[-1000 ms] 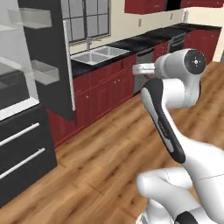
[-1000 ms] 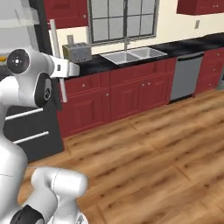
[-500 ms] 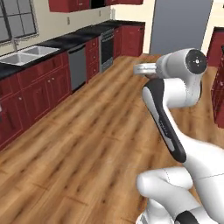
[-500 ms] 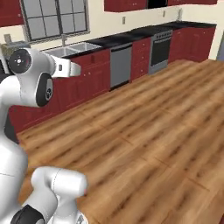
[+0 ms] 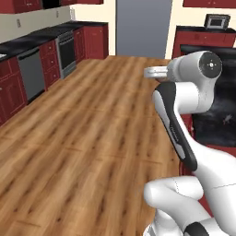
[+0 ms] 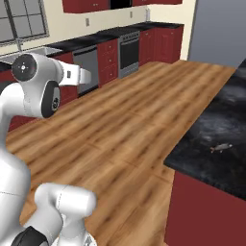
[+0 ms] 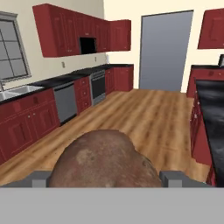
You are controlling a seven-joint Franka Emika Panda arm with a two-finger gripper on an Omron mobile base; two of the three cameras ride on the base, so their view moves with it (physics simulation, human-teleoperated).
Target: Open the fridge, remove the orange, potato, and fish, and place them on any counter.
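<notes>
Potato in the claw, island counter coming up on my right.

My gripper [image 7: 105, 177] stands wide with its tips clamped on the potato [image 7: 103, 159]. The fish [image 6: 220, 147] lies on the black counter [image 6: 226, 120], well apart. A dishwasher [image 7: 66, 103] and stove [image 6: 129, 53] line the far wall across open wood floor [image 5: 83, 133]. Since the last frame my base has turned: the fridge has left view.

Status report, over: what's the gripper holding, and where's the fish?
Gripper shut on the potato. Fish already lying on the counter. Open wood floor ahead, nothing in the way.
</notes>
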